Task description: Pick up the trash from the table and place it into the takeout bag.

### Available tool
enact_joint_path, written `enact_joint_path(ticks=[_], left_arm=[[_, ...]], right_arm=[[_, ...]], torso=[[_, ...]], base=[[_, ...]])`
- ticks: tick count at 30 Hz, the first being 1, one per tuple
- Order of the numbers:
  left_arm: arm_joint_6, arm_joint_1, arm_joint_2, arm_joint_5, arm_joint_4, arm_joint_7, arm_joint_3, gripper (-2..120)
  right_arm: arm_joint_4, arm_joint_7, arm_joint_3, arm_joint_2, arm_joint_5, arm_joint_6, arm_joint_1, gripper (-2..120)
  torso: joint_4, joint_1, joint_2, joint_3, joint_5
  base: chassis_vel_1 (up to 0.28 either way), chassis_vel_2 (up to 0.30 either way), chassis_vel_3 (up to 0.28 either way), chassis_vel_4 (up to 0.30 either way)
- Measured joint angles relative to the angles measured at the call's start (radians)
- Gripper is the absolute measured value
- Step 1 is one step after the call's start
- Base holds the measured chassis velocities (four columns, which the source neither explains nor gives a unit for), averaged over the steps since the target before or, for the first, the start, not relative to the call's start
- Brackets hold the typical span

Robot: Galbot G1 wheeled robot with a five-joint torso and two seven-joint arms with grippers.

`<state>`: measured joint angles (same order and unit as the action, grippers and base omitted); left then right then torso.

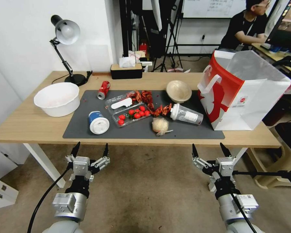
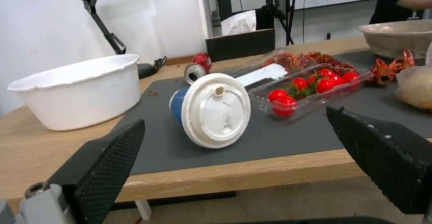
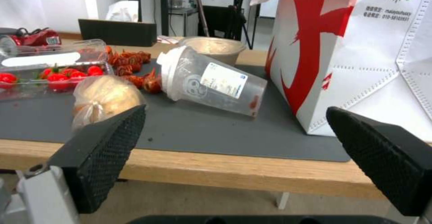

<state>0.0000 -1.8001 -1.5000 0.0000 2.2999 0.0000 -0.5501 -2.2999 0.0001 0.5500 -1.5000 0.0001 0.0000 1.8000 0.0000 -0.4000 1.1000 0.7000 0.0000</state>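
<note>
On the table's (image 1: 29,124) dark mat lie a red soda can (image 1: 103,89), a blue-and-white paper cup (image 1: 98,122) on its side, a clear white-lidded cup (image 1: 186,114) on its side, a beige bowl (image 1: 178,91) and a wrapped beige ball (image 1: 160,125). The red-and-white takeout bag (image 1: 245,90) stands open at the table's right end. My left gripper (image 1: 90,150) hangs open just off the front edge, facing the paper cup (image 2: 211,109). My right gripper (image 1: 210,150) is open too, just off the edge, facing the clear cup (image 3: 211,82) and bag (image 3: 360,55).
A large white bowl (image 1: 57,98) sits left of the mat. A clear tray of tomatoes (image 1: 132,115) and red crayfish shells (image 1: 152,103) lie mid-mat. A desk lamp (image 1: 66,45) and black tissue box (image 1: 126,71) stand at the back. A beige stool (image 1: 281,155) is by the right end.
</note>
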Motion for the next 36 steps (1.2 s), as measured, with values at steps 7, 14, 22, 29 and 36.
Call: enact_joint_path(ticks=[7,14,22,29,36], left_arm=[[0.0,0.0,0.0,0.0,0.0,0.0,0.0,100],[0.0,0.0,0.0,0.0,0.0,0.0,0.0,100],[-0.002,0.0,-0.003,0.001,-0.002,-0.006,0.003,100],[-0.031,-0.003,-0.035,0.018,-0.021,-0.051,0.034,100],[-0.127,-0.003,-0.112,0.051,-0.078,-0.167,0.112,100]], right_arm=[[0.0,0.0,0.0,0.0,0.0,0.0,0.0,100],[0.0,0.0,0.0,0.0,0.0,0.0,0.0,100],[0.002,0.0,-0.006,-0.001,0.0,0.002,-0.001,100],[0.058,-0.01,-0.085,-0.018,-0.011,0.037,-0.019,100],[0.142,-0.035,-0.204,-0.043,-0.03,0.101,-0.046,100]], torso=[[0.0,0.0,0.0,0.0,0.0],[0.0,0.0,0.0,0.0,0.0],[0.0,0.0,0.0,0.0,0.0],[-0.0001,0.0,0.0,0.0,0.0006],[0.0005,0.0,0.0,0.0,0.0012]], base=[[0.0,0.0,0.0,0.0],[0.0,0.0,0.0,0.0],[0.0,0.0,0.0,0.0],[0.0,0.0,0.0,0.0],[0.0,0.0,0.0,0.0]])
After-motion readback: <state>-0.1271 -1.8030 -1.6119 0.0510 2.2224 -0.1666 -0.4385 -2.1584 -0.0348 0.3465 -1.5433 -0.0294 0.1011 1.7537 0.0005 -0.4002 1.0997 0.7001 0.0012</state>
